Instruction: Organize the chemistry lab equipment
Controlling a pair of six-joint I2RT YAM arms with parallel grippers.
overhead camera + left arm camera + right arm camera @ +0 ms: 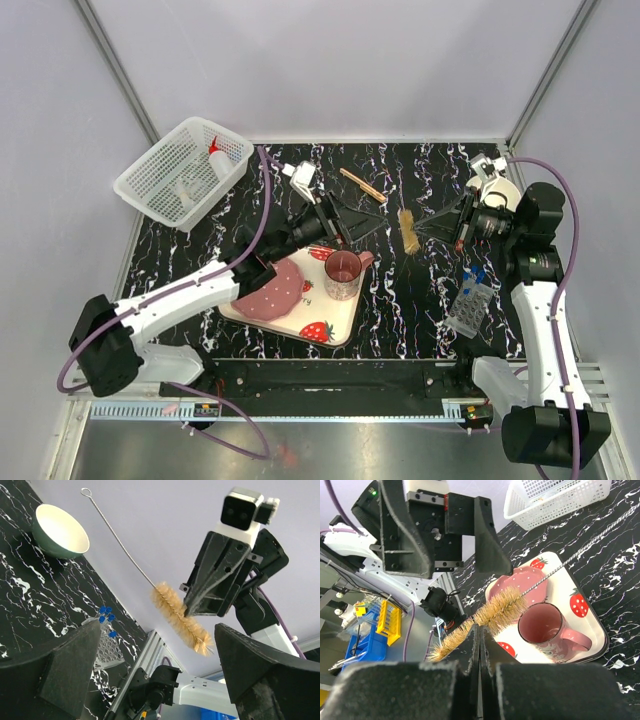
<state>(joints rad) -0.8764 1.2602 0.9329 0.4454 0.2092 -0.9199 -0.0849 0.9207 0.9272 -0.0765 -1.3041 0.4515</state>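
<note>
Right gripper pinches brush at bristles: light, soft, springy; wire stem prob. firmer hold. Left gripper wide open.

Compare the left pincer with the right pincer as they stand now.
The left pincer is open and empty; the right pincer is shut on the tan bristles of the tube brush. The left pincer sits near the middle of the table; the right pincer sits nearer the right side. Both are raised above the table, pointing at each other.
</note>
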